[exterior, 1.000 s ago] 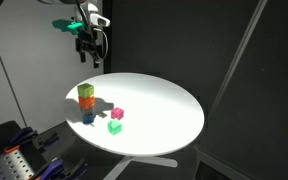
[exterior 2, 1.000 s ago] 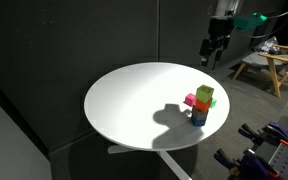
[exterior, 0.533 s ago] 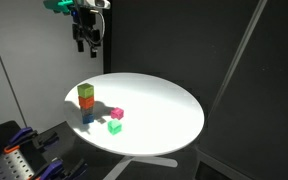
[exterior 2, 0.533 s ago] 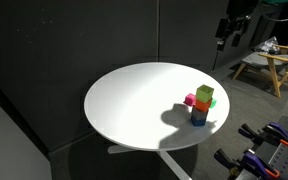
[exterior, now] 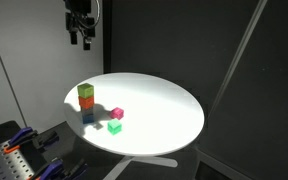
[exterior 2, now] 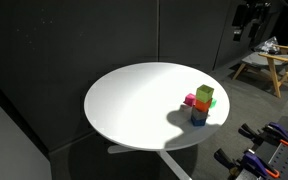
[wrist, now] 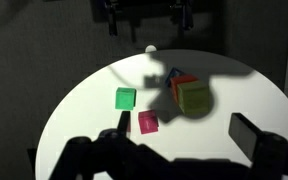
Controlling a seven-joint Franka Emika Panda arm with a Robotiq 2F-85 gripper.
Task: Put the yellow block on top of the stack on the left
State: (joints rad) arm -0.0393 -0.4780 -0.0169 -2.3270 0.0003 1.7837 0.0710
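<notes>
The yellow block sits on top of the stack, an orange-red cube on a blue cube, near the edge of the round white table. It also shows in an exterior view and in the wrist view. My gripper hangs high above the table, well clear of the stack, open and empty. It shows at the top right in an exterior view. In the wrist view its dark fingers stand wide apart with nothing between them.
A pink cube and a green cube lie on the table beside the stack; both show in the wrist view, green and pink. Dark curtains surround the table. A wooden armchair stands behind.
My gripper has risen steadily upward and away from the stack. The blocks have not moved.
</notes>
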